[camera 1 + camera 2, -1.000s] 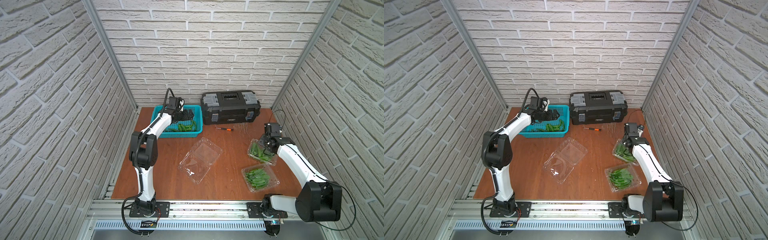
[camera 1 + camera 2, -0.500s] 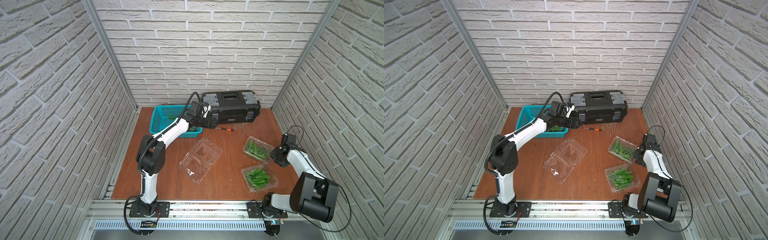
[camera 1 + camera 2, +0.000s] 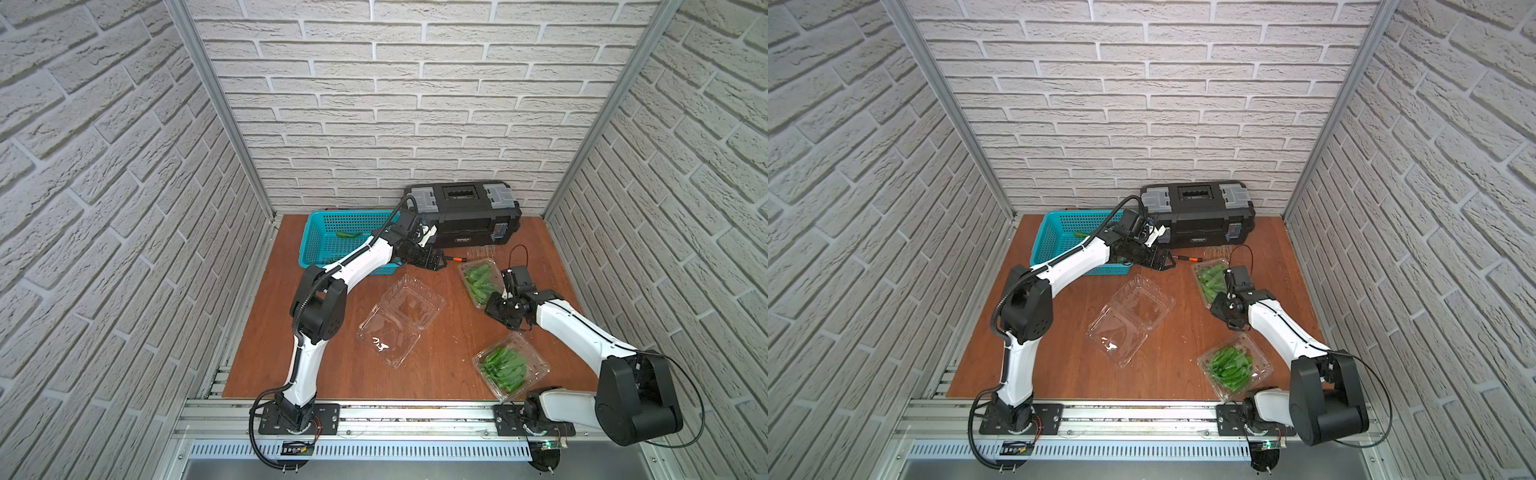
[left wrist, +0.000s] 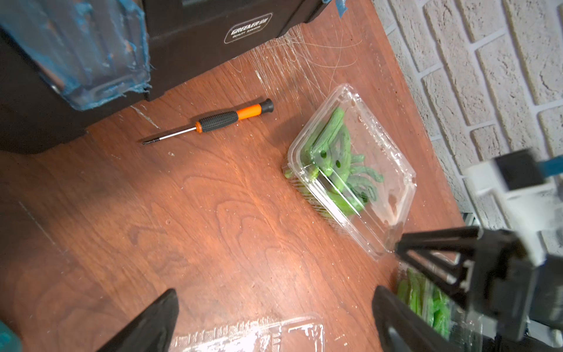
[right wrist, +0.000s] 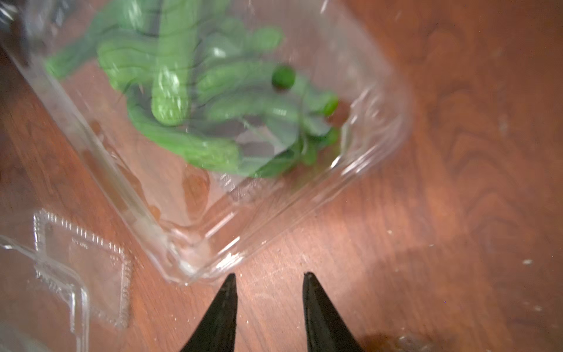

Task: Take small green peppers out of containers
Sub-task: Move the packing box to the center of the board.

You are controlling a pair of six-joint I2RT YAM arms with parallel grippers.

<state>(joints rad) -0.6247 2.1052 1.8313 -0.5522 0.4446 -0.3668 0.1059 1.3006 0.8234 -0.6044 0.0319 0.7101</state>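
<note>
Left wrist: white-lettered badge (image 4: 248,27) on black toolbox (image 4: 198,45)

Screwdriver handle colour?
The screwdriver handle is black with an orange band; clearest in left wrist view.

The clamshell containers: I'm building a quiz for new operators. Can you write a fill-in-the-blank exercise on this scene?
The middle container lies open and ___.
Green peppers lie in ___ of the three clear containers.
The screwdriver has a black and ___ handle.
The left gripper is ___, holding nothing.
Missing words: empty; two; orange; open.
</note>
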